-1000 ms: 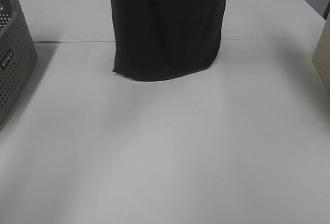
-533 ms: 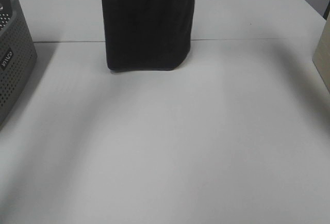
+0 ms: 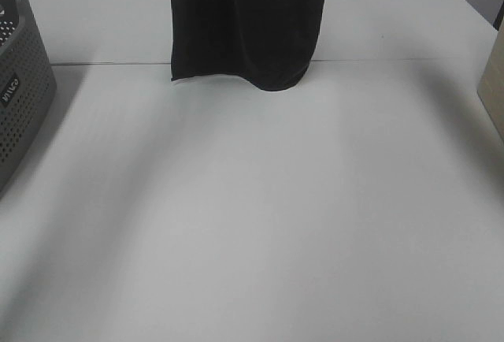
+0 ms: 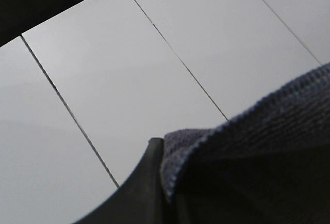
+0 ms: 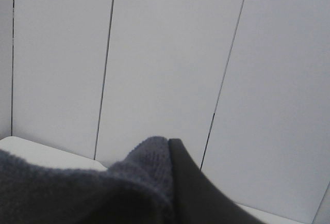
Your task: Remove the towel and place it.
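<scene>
The dark charcoal towel [image 3: 246, 23] hangs in the air at the back middle of the white table [image 3: 252, 216]. Its top runs out of the exterior view, and its lower edge floats just above the table. Neither gripper shows in the exterior view. In the left wrist view my left gripper [image 4: 161, 149] is shut on a fold of the towel [image 4: 258, 152], with one dark finger [image 4: 147, 182] showing. In the right wrist view my right gripper [image 5: 167, 146] is shut on another fold of the towel [image 5: 77, 188], beside a dark finger [image 5: 193, 190].
A grey perforated basket [image 3: 20, 98] stands at the table's left edge. A beige box edge [image 3: 492, 94] shows at the right edge. A seam [image 3: 394, 60] crosses the table at the back. White wall panels fill both wrist views.
The towel has been carried back: its lower edge sits farther back than a second ago. It swung left half a second ago and is now back toward the middle.
</scene>
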`<state>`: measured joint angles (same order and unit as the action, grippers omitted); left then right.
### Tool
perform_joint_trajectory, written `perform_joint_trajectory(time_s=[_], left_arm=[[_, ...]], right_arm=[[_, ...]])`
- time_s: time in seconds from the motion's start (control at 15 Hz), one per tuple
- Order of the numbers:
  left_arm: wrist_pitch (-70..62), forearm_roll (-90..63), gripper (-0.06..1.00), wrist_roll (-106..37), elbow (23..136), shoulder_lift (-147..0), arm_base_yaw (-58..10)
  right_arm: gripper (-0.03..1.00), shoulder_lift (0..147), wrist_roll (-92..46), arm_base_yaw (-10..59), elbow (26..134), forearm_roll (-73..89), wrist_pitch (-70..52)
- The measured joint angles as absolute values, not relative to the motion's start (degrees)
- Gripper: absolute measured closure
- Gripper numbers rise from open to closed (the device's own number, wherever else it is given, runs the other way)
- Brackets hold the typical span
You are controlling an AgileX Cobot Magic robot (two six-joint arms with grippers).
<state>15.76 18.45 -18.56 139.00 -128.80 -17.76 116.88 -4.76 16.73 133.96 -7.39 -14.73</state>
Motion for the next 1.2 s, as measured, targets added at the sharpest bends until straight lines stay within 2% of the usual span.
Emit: perform_joint_trajectory(time_s=[0.67, 0.87, 1.0, 1.07, 1.2], left_arm=[[1.78, 17.76, 0.94, -17.30, 139.00, -128.86, -17.88], [-14.32, 15.07, 0.94, -15.53, 139.00, -128.74, -19.94], [-27.10, 11.57, 0.94, -16.90, 139.00, -127.60, -22.00], [-38.85, 6.13, 0.94, -20.05, 139.00, -125.02, -23.61], [-51.74, 1.72, 0.94, -21.83, 139.06, -122.15, -24.47]], right_arm=[[0.96, 116.88, -4.76, 16.73, 133.96, -7.45, -22.06], [0.96, 116.88, -4.76, 16.73, 133.96, -6.76, -31.68], [0.96, 116.65, -4.93, 16.73, 133.96, -5.39, -41.71], [0.96, 115.11, -5.21, 16.73, 133.96, -4.58, -50.82], [0.96, 112.13, -5.33, 16.73, 133.96, -4.41, -59.42]])
